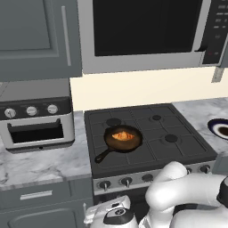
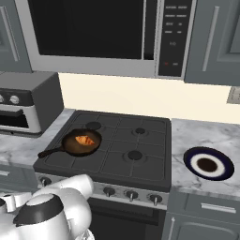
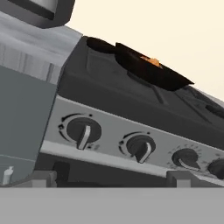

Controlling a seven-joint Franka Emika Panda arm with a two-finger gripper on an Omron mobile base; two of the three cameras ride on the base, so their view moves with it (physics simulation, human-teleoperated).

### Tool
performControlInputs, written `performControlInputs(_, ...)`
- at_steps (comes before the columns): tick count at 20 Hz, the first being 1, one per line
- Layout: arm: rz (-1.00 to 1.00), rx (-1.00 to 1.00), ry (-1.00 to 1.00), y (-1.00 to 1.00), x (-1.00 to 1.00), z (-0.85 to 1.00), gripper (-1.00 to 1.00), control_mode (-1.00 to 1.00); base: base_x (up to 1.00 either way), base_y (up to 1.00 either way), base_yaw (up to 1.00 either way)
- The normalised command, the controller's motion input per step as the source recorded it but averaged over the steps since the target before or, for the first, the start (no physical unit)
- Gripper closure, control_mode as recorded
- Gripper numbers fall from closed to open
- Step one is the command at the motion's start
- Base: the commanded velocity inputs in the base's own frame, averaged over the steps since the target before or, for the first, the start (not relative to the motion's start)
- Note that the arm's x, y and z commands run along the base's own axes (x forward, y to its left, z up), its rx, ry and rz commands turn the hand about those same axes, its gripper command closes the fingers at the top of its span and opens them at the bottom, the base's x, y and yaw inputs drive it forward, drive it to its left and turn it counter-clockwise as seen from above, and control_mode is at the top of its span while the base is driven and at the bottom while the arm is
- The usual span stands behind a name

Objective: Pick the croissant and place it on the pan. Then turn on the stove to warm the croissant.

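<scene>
- The microwave [image 1: 147,31] hangs over the cooking area, above a cream wall.
- The stove [image 1: 147,133] sits between marble counter [image 1: 40,160] stretches; its silver front panel carries a row of dark knobs [image 3: 83,131], seen close up from the hand view.
- The toaster oven [image 1: 35,118] stands on the counter just left of the stove.
- The pan [image 1: 123,138] rests on the stove's front-left burner, its black handle pointing toward the front-left corner.
- A dark plate with a white ring [image 2: 207,164] lies on the counter right of the stove.
- The gripper [image 3: 109,178] is low in front of the knob panel, jaws spread wide and holding nothing.
- The croissant [image 1: 122,136] lies inside the pan, near its centre.
</scene>
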Motion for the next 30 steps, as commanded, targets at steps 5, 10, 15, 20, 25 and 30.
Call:
performControlInputs(5,0.0,0.11,-0.01,0.0,0.11,-0.02,-1.0,-1.0,0.0,0.0,0.0)
performControlInputs(10,0.0,0.09,-0.04,0.0,0.03,-0.08,-1.0,-1.0,0.0,0.0,0.0)
performControlInputs(15,0.0,0.08,-0.08,0.05,0.01,-0.12,-1.0,-1.0,0.0,0.0,0.0)
performControlInputs(20,0.0,0.05,-0.1,0.12,0.06,-0.06,-1.0,-1.0,0.0,0.0,0.0)
performControlInputs(25,-0.01,0.01,-0.08,0.23,0.11,0.0,-1.0,-1.0,0.0,0.0,0.0)
performControlInputs(30,-0.02,0.0,-0.05,0.21,0.12,-0.01,-1.0,-1.0,0.0,0.0,0.0)
